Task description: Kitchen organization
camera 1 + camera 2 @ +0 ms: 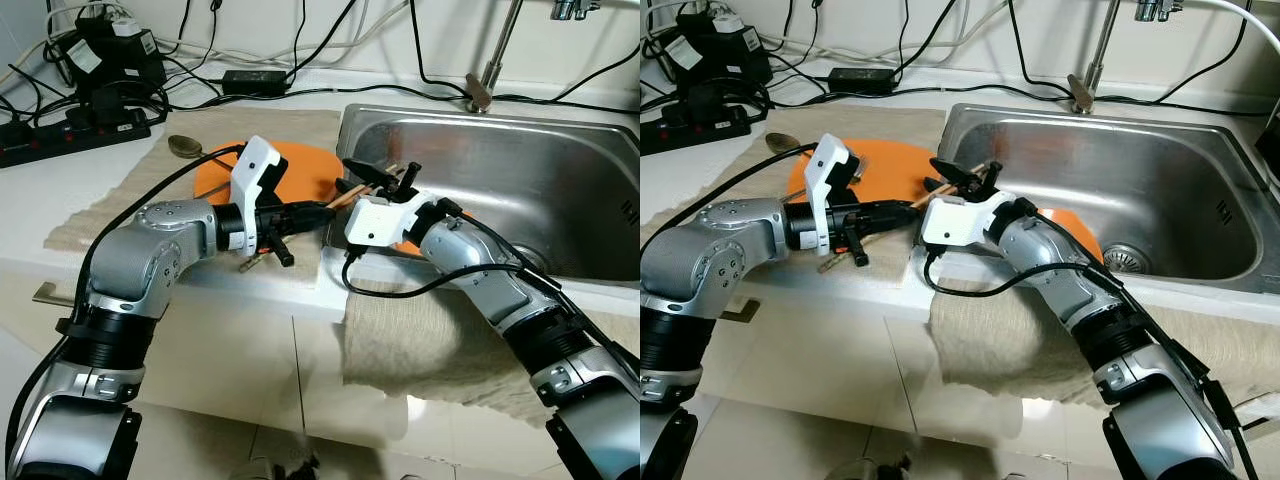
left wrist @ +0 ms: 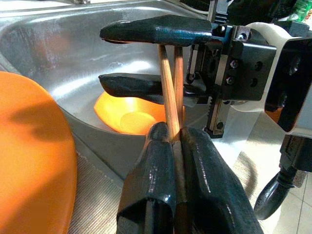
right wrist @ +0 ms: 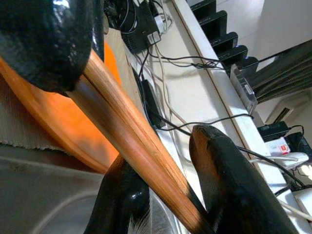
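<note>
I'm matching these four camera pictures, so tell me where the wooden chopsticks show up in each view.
Left eye: chopsticks at centre, between both grippers.
Right eye: chopsticks left of centre.
Left wrist: chopsticks running up the middle.
Right wrist: chopsticks crossing diagonally.
Shared landmark: orange plate.

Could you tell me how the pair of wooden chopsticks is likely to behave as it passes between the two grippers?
The chopsticks look thin, stiff and probably light, so they should not sag. Being two separate smooth sticks, they may scissor or slide apart. The left gripper is shut on them, while the right gripper brackets them with fingers apart, so they could pivot until it closes.
</note>
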{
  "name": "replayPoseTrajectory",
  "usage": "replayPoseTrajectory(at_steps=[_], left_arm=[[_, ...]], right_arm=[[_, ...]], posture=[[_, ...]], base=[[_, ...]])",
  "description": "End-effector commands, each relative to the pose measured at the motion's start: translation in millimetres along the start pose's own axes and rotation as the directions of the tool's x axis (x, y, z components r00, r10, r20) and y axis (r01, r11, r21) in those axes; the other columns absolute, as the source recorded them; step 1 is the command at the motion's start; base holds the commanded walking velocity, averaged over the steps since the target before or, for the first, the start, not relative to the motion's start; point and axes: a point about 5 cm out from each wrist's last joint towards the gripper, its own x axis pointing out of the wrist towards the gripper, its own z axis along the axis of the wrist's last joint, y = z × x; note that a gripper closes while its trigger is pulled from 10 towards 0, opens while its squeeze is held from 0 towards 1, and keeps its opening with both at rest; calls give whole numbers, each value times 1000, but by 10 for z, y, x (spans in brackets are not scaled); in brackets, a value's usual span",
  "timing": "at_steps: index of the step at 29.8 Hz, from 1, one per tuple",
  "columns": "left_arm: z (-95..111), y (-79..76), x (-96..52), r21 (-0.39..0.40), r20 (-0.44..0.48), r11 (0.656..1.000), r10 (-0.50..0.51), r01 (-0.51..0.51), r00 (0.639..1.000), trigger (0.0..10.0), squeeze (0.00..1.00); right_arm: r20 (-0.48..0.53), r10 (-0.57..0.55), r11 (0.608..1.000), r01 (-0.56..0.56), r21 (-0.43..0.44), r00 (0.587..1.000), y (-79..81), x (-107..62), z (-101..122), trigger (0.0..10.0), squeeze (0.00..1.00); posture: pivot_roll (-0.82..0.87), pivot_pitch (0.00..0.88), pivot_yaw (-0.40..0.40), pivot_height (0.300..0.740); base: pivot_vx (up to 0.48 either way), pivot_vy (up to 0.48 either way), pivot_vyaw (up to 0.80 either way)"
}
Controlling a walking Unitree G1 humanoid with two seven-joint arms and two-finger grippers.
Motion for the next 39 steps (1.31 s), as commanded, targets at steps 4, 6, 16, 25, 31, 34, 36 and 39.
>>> replayPoseTrajectory(at_steps=[4,6,16,25,31,34,36,39], left_arm=[[175,72,-27,77,72,995,63,-68,995,0,0],[157,96,-22,84,59,992,87,-91,994,10000,0],[131,187,-24,81,53,982,165,-169,985,10000,1000],[196,299,-66,78,97,964,248,-256,964,10000,1000],[150,315,-72,80,85,961,257,-263,963,10000,1000],[145,346,-90,73,84,957,275,-281,958,10000,1000],[138,390,-122,71,80,949,303,-309,950,10000,0],[114,473,-191,60,78,930,358,-362,931,10000,0]], right_arm=[[7,-38,992,37,118,999,32,9,18,0,0],[6,-39,992,38,120,999,33,8,15,0,0],[11,-39,992,38,120,999,23,14,19,0,0],[13,-50,991,48,123,999,-4,15,12,0,0],[12,-47,991,45,128,999,11,15,9,0,0],[16,-50,990,48,131,999,5,10,12,0,0],[16,-55,990,52,131,998,-5,4,9,0,0],[9,-65,989,63,131,998,-21,-9,-7,0,0]], posture=[[55,20,35,740],[55,21,35,740],[56,16,30,740],[56,8,25,740],[58,7,24,740],[58,7,24,740],[57,4,23,740],[57,4,23,740]], base=[[0,0,0],[0,0,0],[0,0,0],[0,0,0],[0,0,0],[0,0,0],[0,0,0],[0,0,0]])
